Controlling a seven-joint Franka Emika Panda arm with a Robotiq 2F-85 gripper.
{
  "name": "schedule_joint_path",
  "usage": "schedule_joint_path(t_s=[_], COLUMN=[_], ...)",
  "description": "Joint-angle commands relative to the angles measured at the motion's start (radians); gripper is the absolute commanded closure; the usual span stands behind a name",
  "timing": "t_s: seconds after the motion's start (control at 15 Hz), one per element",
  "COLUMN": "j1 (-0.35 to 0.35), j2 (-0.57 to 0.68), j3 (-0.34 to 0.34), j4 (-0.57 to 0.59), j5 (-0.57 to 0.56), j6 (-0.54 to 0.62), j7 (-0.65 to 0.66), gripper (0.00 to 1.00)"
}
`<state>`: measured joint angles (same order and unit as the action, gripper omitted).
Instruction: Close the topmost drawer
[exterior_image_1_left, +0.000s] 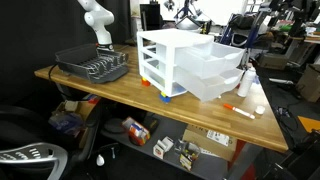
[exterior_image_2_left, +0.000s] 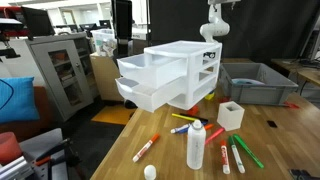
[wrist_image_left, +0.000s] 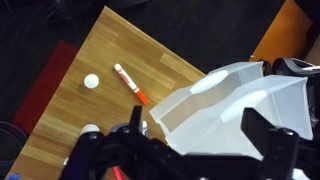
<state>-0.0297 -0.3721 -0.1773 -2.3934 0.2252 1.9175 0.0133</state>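
The white-framed drawer unit (exterior_image_1_left: 160, 55) stands on the wooden table. The topmost drawer (exterior_image_1_left: 205, 55), translucent white, is pulled far out of the frame; it also shows in the other exterior view (exterior_image_2_left: 140, 68). The drawer below it (exterior_image_1_left: 212, 82) is pulled out as well. In the wrist view my gripper (wrist_image_left: 200, 122) is open and empty, its two dark fingers wide apart, close to the pulled-out drawers (wrist_image_left: 255, 100) and not touching them. In both exterior views only the white arm (exterior_image_1_left: 97, 25) shows; the gripper itself is out of frame.
A dark dish rack (exterior_image_1_left: 92, 66) and a grey bin (exterior_image_2_left: 255, 82) stand beside the unit. In front of the drawers lie several markers (exterior_image_2_left: 147, 149), a white bottle (exterior_image_2_left: 196, 146), a white cup (exterior_image_2_left: 231, 114) and a small white ball (wrist_image_left: 91, 81). The table edge (wrist_image_left: 60, 110) is close by.
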Motion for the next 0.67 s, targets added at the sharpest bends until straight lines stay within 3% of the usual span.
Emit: schedule_joint_path(t_s=[0.0,0.33,0.6], j1=[-0.025,-0.037,-0.061], j2=[0.002,-0.067,-0.18], j3=[0.022,0.027,0.035], j4=[0.002,-0.097,-0.218], j5=[0.008,0.066,0.139], j6=[-0.004,0.096,0.201], j7=[-0.007,0.04,0.153], gripper=[0.0,0.0,0.0])
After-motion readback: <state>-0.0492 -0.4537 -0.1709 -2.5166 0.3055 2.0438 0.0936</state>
